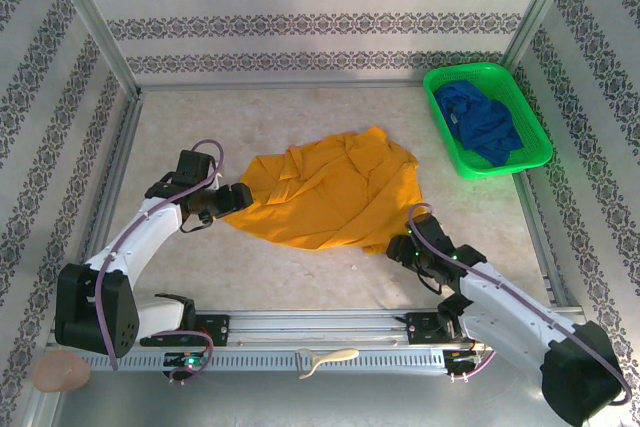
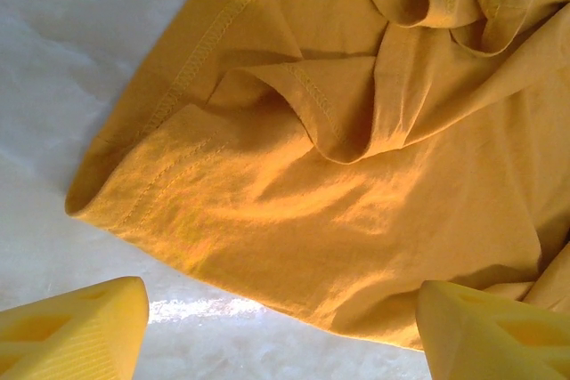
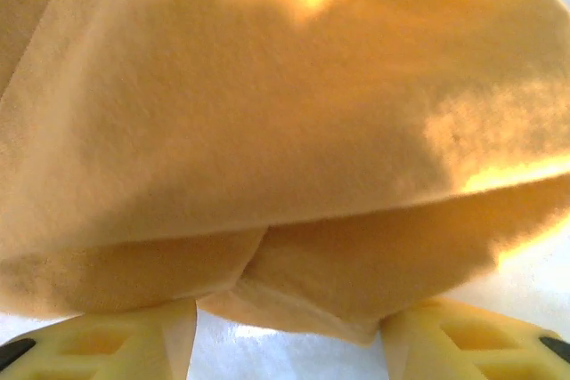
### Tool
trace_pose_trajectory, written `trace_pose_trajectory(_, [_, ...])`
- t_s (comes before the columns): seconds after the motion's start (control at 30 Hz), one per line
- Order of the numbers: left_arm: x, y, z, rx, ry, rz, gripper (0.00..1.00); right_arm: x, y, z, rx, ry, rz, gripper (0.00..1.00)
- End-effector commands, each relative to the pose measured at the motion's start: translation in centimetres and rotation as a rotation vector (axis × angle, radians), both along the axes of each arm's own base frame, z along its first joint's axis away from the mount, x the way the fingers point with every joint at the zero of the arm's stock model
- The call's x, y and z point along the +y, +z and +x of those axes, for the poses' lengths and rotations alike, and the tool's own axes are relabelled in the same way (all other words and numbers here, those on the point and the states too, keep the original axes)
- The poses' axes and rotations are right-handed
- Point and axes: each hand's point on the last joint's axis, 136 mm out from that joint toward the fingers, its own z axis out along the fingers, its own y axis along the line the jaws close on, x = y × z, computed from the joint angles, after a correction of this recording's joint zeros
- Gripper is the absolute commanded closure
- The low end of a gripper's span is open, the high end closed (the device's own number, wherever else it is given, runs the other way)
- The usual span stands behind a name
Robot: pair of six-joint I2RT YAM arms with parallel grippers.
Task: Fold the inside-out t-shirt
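The inside-out t-shirt [image 1: 330, 195] is mustard yellow and lies crumpled in the middle of the table, plain face showing. My left gripper [image 1: 236, 199] sits at its left edge. In the left wrist view the left gripper [image 2: 280, 349] stands wide open, just short of the stitched hem [image 2: 191, 55], with bare table between its fingers [image 2: 80, 335]. My right gripper [image 1: 400, 245] is at the shirt's near right corner. In the right wrist view the right gripper [image 3: 289, 349] has its jaws apart, and a hanging fold of the t-shirt [image 3: 294, 282] reaches down between its fingers [image 3: 472, 344].
A green basket [image 1: 505, 169] at the back right holds a deep-blue garment [image 1: 485, 125]. Patterned walls with metal posts close in the table on three sides. A metal rail [image 1: 320, 325] runs along the near edge, with a white tool [image 1: 325, 357] below it.
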Motion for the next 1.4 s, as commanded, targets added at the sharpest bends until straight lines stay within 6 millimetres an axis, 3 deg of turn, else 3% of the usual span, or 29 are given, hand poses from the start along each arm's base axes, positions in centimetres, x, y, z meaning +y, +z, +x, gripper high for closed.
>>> trace_pose_trajectory(0.0, [0.0,-0.4,0.3,0.000,0.018,-0.030,0.21,0.1,0.3,1.6,-0.053,-0.024,-0.008,0.52])
trace_pose_trajectory(0.13, [-0.1,-0.6,0.1,0.001,0.016,-0.037,0.21,0.7,1.0,2.1,-0.053,0.010,-0.003,1.00])
trace_pose_trajectory(0.23, [-0.1,-0.4,-0.1,0.000,0.014,-0.037,0.21,1.3,4.5,3.0,-0.114,0.039,0.044,1.00])
trace_pose_trajectory(0.47, [0.5,0.7,0.0,-0.019,0.026,-0.024,0.19,0.9,16.0,5.5,-0.301,0.047,0.184,1.00])
trace_pose_trajectory(0.53, [0.6,1.0,0.1,-0.023,0.025,-0.015,0.19,0.8,18.2,6.8,-0.331,0.044,0.219,1.00])
trace_pose_trajectory(0.63, [1.1,1.2,0.2,-0.022,0.022,0.013,0.19,0.6,19.8,9.0,-0.354,0.039,0.249,1.00])
trace_pose_trajectory(0.73, [1.3,0.9,0.3,-0.012,0.017,0.031,0.18,0.1,19.9,11.2,-0.351,0.031,0.244,1.00])
trace_pose_trajectory(0.9, [1.4,-0.8,0.0,0.037,-0.002,0.044,0.19,-1.6,17.6,13.0,-0.314,0.005,0.179,1.00])
trace_pose_trajectory(1.1, [1.7,-2.9,-0.5,0.074,-0.039,0.085,0.24,-2.9,17.3,11.9,-0.330,-0.031,0.174,1.00])
trace_pose_trajectory(1.37, [0.9,-4.5,1.2,0.110,-0.078,0.089,0.28,-3.4,16.4,10.0,-0.324,-0.054,0.190,1.00])
